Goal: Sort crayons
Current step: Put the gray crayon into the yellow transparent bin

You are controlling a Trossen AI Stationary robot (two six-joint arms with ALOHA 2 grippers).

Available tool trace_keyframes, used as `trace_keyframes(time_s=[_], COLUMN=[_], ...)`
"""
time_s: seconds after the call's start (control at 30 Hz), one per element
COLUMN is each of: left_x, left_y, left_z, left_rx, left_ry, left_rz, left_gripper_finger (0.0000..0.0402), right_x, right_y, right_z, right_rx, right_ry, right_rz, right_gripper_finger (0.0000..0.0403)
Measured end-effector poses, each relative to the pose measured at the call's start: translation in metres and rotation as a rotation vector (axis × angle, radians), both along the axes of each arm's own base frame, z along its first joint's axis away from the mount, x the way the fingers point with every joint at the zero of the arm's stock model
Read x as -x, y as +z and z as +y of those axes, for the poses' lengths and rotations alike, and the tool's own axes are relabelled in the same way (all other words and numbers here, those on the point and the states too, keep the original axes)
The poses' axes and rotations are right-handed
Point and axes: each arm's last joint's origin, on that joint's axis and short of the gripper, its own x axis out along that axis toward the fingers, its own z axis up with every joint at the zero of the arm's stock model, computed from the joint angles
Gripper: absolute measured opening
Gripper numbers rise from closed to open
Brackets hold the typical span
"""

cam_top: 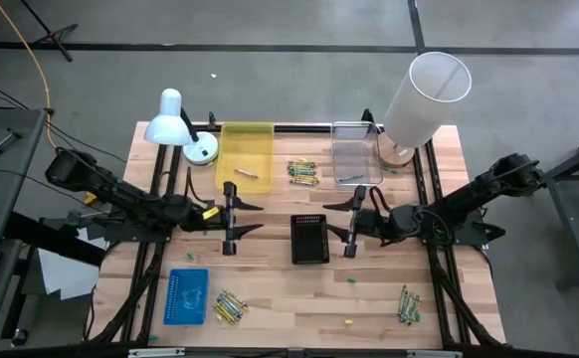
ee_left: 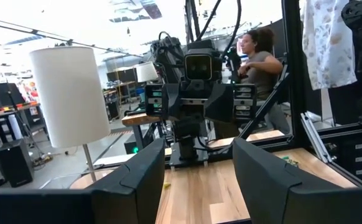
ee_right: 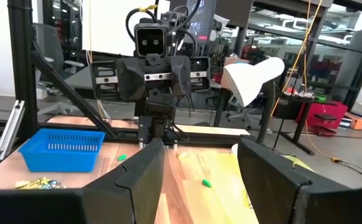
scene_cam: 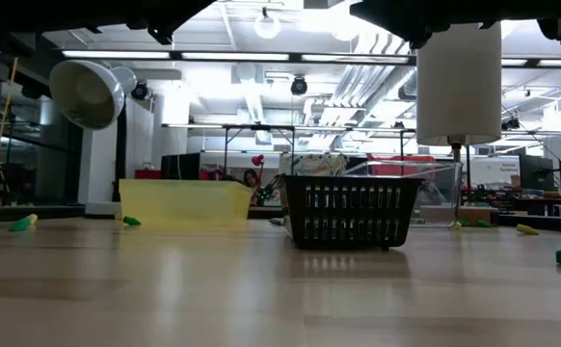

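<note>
I can't read any words on anything here. The wooden table (cam_top: 270, 298) stands in a big workshop, with a black basket (cam_top: 309, 239) in the middle between the left gripper (cam_top: 232, 219) and right gripper (cam_top: 350, 221), both with fingers partly open and holding nothing. The crayons (cam_top: 302, 171) lie in little piles between the yellow tray (cam_top: 246, 154) and clear tray (cam_top: 356, 159), and near the blue basket (cam_top: 187, 295).
</note>
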Motion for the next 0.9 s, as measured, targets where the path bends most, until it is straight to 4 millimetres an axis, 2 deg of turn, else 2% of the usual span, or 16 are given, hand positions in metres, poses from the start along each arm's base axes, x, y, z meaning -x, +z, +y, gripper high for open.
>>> trace_keyframes(time_s=[0.23, 0.4, 0.9], left_x=[0.000, 0.000, 0.000], left_y=[-0.001, -0.001, -0.002], left_z=[0.000, 0.000, 0.000], left_rx=[-0.003, -0.002, -0.001], left_ry=[0.000, 0.000, -0.001], left_rz=[0.012, 0.013, 0.015], left_gripper_finger=[0.0174, 0.0174, 0.0174], right_x=[0.000, 0.000, -0.004], right_y=[0.000, 0.000, -0.007], right_z=[-0.001, -0.006, -0.018], right_rx=[0.025, -0.026, -0.136], right_ry=[-0.024, -0.100, -0.120], right_rz=[0.004, -0.003, 0.033], right_gripper_finger=[0.0199, 0.0199, 0.0199])
